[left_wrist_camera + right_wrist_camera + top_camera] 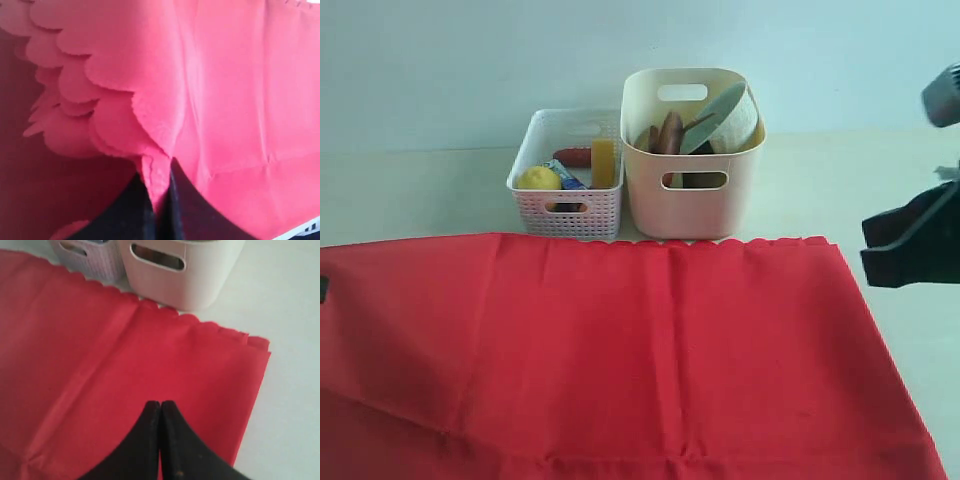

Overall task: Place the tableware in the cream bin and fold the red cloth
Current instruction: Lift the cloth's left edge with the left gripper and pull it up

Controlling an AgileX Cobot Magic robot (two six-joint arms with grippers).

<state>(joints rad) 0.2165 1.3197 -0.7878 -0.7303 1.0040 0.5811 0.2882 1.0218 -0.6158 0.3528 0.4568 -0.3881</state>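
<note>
The red cloth (620, 350) lies spread across the table's front, its scalloped far edge just short of the bins. The cream bin (692, 205) stands behind it and holds a tilted pale bowl (725, 118) and brown pieces of tableware (670, 133); what else is inside is hidden. My left gripper (157, 172) is shut on a scalloped corner of the red cloth (225, 100), with bunched edge layers lifted in front of it. My right gripper (160, 405) is shut with nothing between its fingers, hovering over the red cloth (125, 365) near its right edge, and shows at the exterior view's right side (876, 252).
A low white perforated basket (570, 212) stands left of the cream bin, touching it, with a lemon (538, 179), a yellow block (604, 162) and a red sausage (574, 156) inside. Bare pale table (840, 190) lies right of the bin and cloth.
</note>
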